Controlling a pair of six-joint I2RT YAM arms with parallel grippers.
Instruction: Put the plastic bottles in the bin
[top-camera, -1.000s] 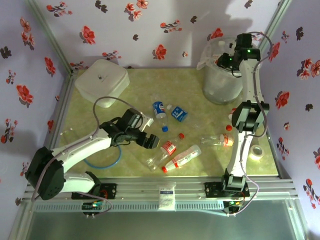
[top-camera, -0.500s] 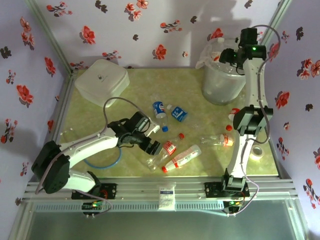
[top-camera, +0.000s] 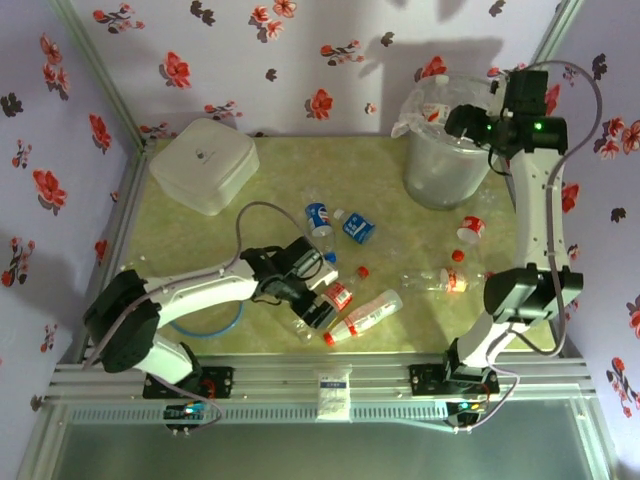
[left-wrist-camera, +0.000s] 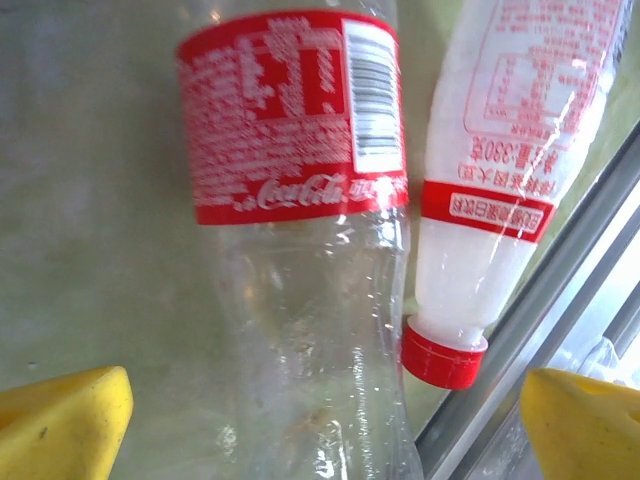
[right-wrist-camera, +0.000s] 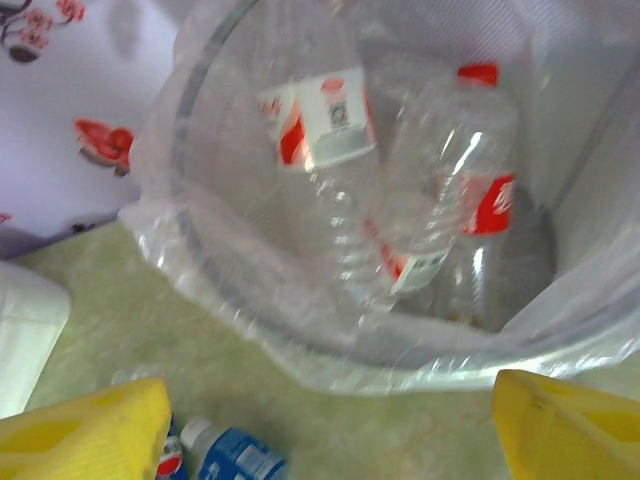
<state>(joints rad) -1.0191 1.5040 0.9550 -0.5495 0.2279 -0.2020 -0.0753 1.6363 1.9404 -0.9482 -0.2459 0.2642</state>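
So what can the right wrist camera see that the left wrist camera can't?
The right wrist camera looks down into the bin, where a red-capped bottle and others lie inside, and a blue-label bottle sits on the table nearby. The left wrist camera looks instead at a clear bottle with a red label, lying beside a white bottle with a red cap. Both show yellow fingers at the bottom corners, the green table, and bottles with red labels.

Yellow-green counter (top-camera: 290, 170): white lidded box (top-camera: 203, 165) back left, bin (top-camera: 440, 178) back right, plastic bottles (top-camera: 365, 315) strewn across the middle, tape roll (top-camera: 513, 303) near right edge.
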